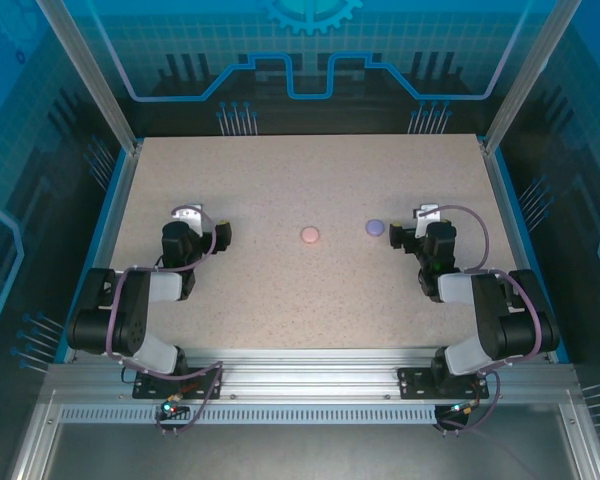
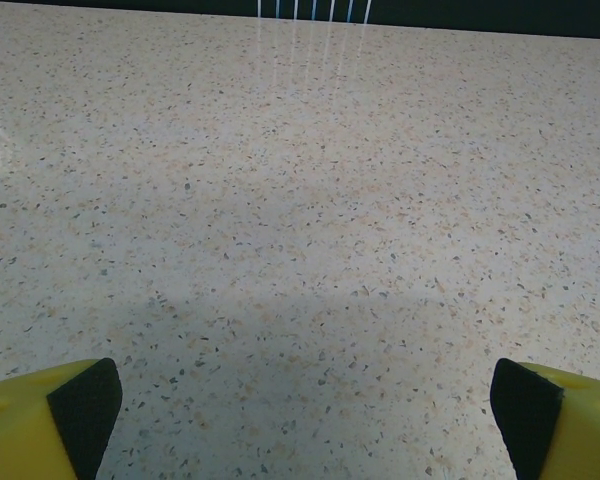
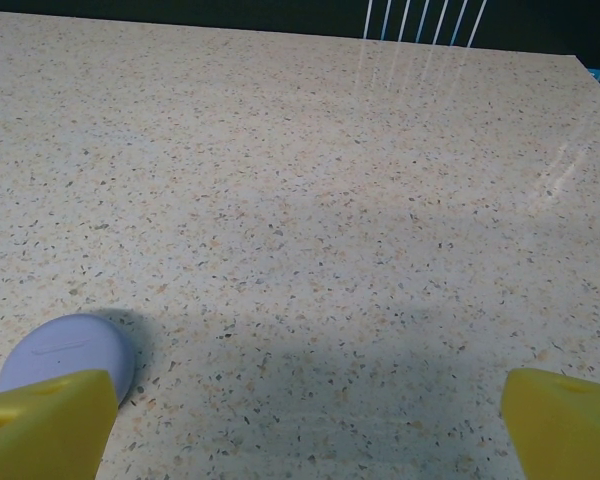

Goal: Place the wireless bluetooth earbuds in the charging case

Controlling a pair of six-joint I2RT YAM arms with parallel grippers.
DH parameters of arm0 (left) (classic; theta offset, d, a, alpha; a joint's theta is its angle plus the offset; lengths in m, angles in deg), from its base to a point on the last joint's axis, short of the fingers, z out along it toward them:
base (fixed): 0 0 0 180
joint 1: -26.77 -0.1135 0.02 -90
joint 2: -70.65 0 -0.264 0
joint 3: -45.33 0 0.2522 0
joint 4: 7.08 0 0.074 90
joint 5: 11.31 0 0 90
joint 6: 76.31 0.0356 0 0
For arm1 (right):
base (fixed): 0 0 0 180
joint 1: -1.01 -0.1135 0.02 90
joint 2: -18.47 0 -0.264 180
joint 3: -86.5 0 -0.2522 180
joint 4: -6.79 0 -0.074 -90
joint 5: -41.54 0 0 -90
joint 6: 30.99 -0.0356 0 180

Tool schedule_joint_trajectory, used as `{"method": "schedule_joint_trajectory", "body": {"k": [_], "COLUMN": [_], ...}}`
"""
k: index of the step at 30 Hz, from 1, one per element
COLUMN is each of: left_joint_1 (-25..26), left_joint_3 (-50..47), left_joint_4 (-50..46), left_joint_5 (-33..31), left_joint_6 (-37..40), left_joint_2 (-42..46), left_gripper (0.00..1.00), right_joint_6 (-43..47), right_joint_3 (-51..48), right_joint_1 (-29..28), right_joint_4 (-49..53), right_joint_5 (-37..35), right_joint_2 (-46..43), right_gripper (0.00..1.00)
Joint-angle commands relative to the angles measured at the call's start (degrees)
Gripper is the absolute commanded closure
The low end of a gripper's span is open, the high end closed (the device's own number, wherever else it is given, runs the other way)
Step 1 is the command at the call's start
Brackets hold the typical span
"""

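Okay, going camera by camera:

- Top view: two little round cases lie on the table (image 1: 280,180), a pink case (image 1: 310,235) near the middle and a purple case (image 1: 374,227) to its right, apart from each other.
- Both look like flat shut discs from up here, so what's inside is hidden.
- The buds: I can't tell where they are. They're either too tiny to pick out or tucked inside the cases.
- The left claw (image 1: 220,232) is well away from the pink case, and the right claw (image 1: 398,235) sits just beside the purple one.
- Left wrist: the pads (image 2: 85,400) are spread wide with bare speckled table between them, gripping nothing.
- Right wrist: the fingers (image 3: 60,415) are also spread wide and not holding anything.
- The purple case sits by the finger on the picture's left and is partly hidden behind it, not in the gap. I can't say whether they touch.
- Its lid looks closed, with a thin line across the top.
- Handling guess: the buds would be featherlight, hard and slick, so they'd roll or pop out of a pinch. I'd grab one across its widest part with the pad tips, gently.
- The cases look like smooth, light plastic that will likely skate on this tabletop. I'd have one claw pin the rim while the other works the lid.
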Motion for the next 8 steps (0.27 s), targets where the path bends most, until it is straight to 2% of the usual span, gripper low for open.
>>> {"method": "schedule_joint_trajectory", "body": {"k": [1,3,8], "left_joint_1": [0.3,0.4,0.7], "left_joint_3": [0.6,0.5,0.3], "left_joint_4": [0.3,0.4,0.8], "left_joint_5": [0.4,0.1,-1.1], "left_joint_6": [-0.1,-0.1,-0.2], "left_joint_2": [-0.3,-0.3,-0.2], "left_gripper": [0.01,0.01,0.01], "right_joint_6": [0.7,0.4,0.6], "right_joint_3": [1.2,1.5,1.0], "right_joint_1": [-0.4,0.8,0.6], "right_joint_4": [-0.3,0.5,-0.2], "right_joint_5": [-0.1,2.7,2.9], "right_joint_2": [0.7,0.6,0.5], "right_gripper": [0.00,0.00,0.00]}}
